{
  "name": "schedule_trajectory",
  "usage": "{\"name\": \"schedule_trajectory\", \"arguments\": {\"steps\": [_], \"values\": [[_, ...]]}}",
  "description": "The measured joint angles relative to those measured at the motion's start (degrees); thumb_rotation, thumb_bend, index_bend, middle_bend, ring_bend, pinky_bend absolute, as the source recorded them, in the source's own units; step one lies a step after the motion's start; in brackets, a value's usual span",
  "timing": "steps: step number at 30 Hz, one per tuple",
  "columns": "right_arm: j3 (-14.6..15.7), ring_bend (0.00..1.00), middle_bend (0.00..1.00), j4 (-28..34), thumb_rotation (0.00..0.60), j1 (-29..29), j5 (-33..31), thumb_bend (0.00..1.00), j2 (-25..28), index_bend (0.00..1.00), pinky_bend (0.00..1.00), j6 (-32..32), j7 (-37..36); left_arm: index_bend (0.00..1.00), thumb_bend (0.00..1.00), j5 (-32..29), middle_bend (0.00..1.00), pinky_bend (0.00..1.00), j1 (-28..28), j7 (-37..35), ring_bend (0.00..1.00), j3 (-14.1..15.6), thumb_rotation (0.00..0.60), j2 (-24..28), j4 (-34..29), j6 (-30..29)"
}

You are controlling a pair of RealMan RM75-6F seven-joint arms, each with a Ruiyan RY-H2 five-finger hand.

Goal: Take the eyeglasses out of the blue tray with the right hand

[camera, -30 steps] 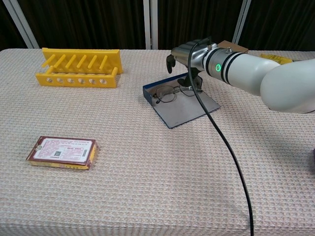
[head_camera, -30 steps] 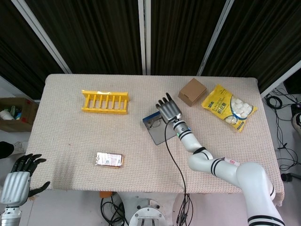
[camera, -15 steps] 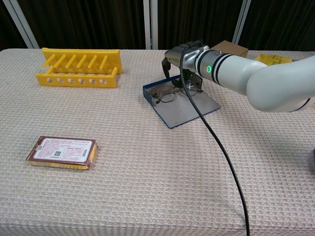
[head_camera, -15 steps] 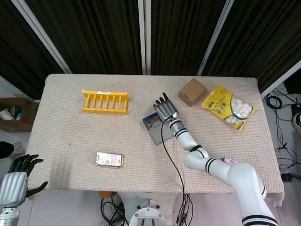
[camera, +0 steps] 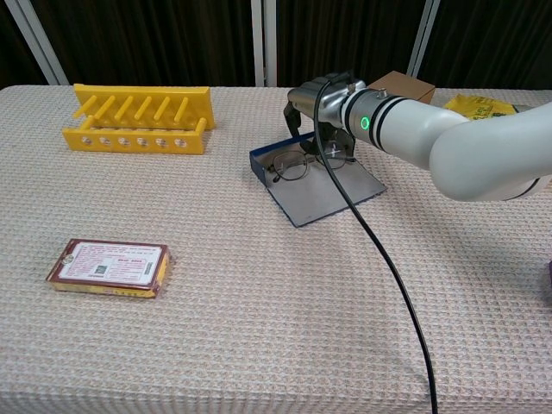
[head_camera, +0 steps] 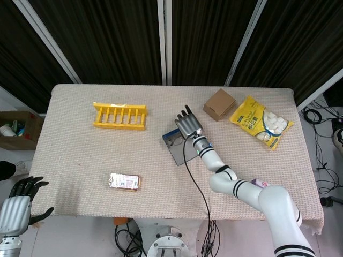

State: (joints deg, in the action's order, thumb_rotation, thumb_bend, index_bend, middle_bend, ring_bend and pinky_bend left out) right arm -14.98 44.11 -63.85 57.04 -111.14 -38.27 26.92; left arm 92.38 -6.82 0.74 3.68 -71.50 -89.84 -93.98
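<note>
Glasses [camera: 302, 162]: lying in the far part of the tray [camera: 332, 193], which sits mid-table toward the far side.
Right hand [camera: 321, 102]: over the tray's far end, fingers [head_camera: 185, 113] spread and pointing toward the table's far side; whether they touch the frame cannot be told.
Left hand [head_camera: 16, 205]: off the table's near left corner, fingers apart, holding nothing.
Rack [head_camera: 120, 115]: yellow, far left.
Box [head_camera: 124, 182]: near left.
Carton [head_camera: 219, 104]: far right, snack bag [head_camera: 261, 121] beside it.

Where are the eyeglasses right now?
In the chest view, the eyeglasses lie in the blue tray near the table's middle, just under the right hand.
</note>
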Motion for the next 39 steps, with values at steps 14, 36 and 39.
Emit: {"name": "schedule_trajectory", "arguments": {"steps": [14,36,39], "values": [[1.71,0.16,0.32,4.56,0.600,3.84,6.95,0.45,1.25,0.55,0.04,-13.21,-0.78,0.30,0.10,0.44,0.20,0.14,-0.10,-0.91,0.12,0.06,0.600,-0.47,1.12,-0.20],[-0.30,0.12,0.23,-6.74,0.600,7.85,10.32,0.35,-7.28,0.25,0.00,-17.90,-0.05,0.30,0.10,0.71,0.20,0.14,0.28,-1.09,0.12,0.24,0.600,-0.93,1.58,0.43],[-1.47,0.08,0.19,-4.89,0.600,7.50,8.77,0.32,-6.28,0.04,0.00,-14.98,1.43,0.30,0.10,0.62,0.20,0.14,0.16,-1.10,0.12,0.27,0.600,-0.90,1.57,0.33]]}}
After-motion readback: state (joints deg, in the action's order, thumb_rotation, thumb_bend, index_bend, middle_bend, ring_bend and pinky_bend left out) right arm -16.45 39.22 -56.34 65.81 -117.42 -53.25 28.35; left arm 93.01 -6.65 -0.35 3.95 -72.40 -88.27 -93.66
